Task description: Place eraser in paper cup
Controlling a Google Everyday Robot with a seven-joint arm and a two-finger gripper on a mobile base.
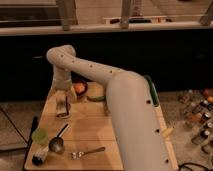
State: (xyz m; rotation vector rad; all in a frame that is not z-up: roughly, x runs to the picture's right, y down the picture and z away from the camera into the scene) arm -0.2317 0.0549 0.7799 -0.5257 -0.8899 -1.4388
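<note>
My gripper (62, 107) hangs straight down from the white arm (95, 77) over the left part of the wooden table (92, 131). It is just left of a dark bowl holding an orange thing (79, 88). A small dark shape sits right under the gripper, and I cannot tell what it is. I cannot make out the eraser. No short whitish paper cup shows; it may be hidden by the gripper or the arm. A light-green cup (39, 135) stands at the table's front left, well below the gripper in the picture.
A metal scoop (56, 143) lies next to the light-green cup. A fork (88, 151) lies near the front edge. A green item (97, 98) lies right of the bowl. A dark object (39, 159) sits at the front-left corner. Bottles (199, 110) stand on the floor at right.
</note>
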